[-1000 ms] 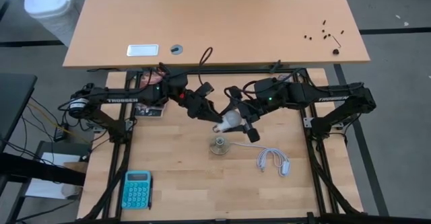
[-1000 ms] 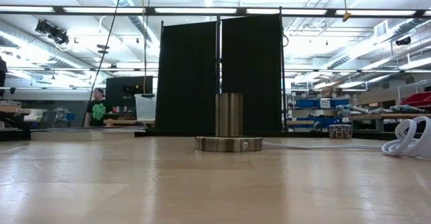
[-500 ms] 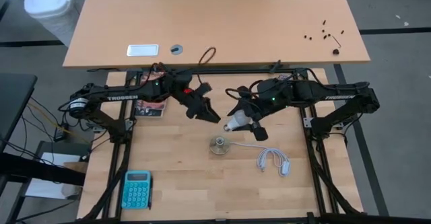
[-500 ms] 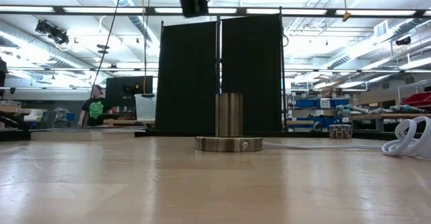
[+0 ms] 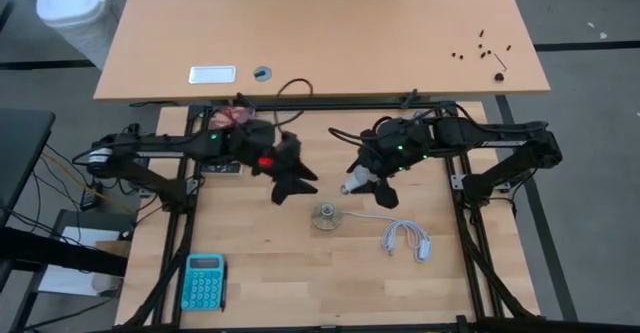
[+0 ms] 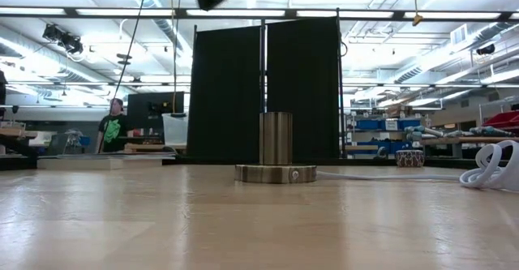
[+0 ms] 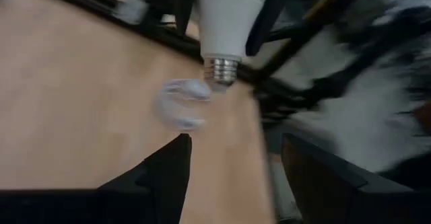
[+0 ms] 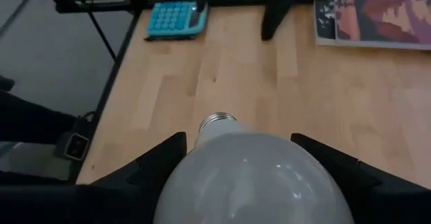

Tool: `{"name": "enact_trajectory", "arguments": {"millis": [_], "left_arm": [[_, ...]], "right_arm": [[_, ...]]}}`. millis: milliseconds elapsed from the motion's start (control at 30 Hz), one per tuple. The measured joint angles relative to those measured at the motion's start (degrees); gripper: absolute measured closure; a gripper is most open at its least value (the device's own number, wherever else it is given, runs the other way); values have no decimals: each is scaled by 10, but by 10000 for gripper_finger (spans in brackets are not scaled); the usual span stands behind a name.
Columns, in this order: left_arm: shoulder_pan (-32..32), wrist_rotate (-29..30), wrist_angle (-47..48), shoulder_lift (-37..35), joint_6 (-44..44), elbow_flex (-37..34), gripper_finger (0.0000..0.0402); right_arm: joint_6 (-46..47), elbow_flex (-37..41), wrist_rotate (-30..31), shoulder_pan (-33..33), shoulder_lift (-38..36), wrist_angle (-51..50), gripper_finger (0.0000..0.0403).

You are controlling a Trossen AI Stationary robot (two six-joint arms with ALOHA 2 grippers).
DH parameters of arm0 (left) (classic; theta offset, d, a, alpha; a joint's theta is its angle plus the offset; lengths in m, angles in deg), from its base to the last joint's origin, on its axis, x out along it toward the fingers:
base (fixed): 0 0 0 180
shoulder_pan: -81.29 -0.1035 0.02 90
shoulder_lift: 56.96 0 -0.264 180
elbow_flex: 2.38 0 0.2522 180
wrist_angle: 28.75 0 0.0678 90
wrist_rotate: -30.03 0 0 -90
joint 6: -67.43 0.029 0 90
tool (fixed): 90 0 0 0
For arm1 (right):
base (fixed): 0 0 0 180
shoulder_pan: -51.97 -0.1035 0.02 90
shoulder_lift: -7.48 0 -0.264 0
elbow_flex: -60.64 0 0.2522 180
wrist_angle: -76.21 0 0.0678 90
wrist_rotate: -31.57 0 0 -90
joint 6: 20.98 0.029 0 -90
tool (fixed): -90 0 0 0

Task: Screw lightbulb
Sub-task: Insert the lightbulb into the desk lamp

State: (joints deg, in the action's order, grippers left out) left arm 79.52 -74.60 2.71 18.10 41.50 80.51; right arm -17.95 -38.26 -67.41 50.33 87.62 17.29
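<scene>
Two arms hang over the bench [image 5: 300, 273]. Our right gripper [image 5: 372, 185] has its fingers clamped around the lightbulb [image 5: 352, 184], held in the air with its screw base aimed toward the left arm, above and beside the metal socket [image 5: 324, 216]. Our left gripper [image 5: 290, 185] hovers nearby, fingers apart and empty. We see a teal calculator [image 5: 203, 281] near the front edge.

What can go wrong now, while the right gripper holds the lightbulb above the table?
1. The lightbulb sits between the right gripper fingers off to the side of the socket, so lowering it now would probably miss.
2. The left gripper, open and empty, hovers nearby; the arms might collide.
</scene>
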Motion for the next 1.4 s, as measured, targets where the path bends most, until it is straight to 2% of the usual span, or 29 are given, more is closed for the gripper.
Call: {"name": "enact_trajectory", "arguments": {"millis": [100,167,233,433,733,867,1167,1300,1400], "left_arm": [[40,126,78,-15,40,1,173],[65,187,121,-14,50,1,173],[85,214,154,-2,50,0,173],[132,251,165,35,32,0,173],[238,442,185,11,-31,1,182],[279,512,240,7,-87,0,193],[354,588,371,0,-202,-1,217],[372,584,365,-24,-226,-43,227],[374,557,319,-42,-240,-94,232]], "right_arm": [[-4,0,0,1,26,-1,137],[-14,0,0,1,48,0,136],[-20,0,-1,1,69,0,135],[-28,0,-12,0,126,-4,133],[-9,1,-16,-3,165,-1,132],[-2,0,-16,-3,173,19,133],[-4,1,-23,-3,207,27,132],[-5,0,-27,-3,218,31,132],[-3,1,-27,-3,225,30,132]]}}
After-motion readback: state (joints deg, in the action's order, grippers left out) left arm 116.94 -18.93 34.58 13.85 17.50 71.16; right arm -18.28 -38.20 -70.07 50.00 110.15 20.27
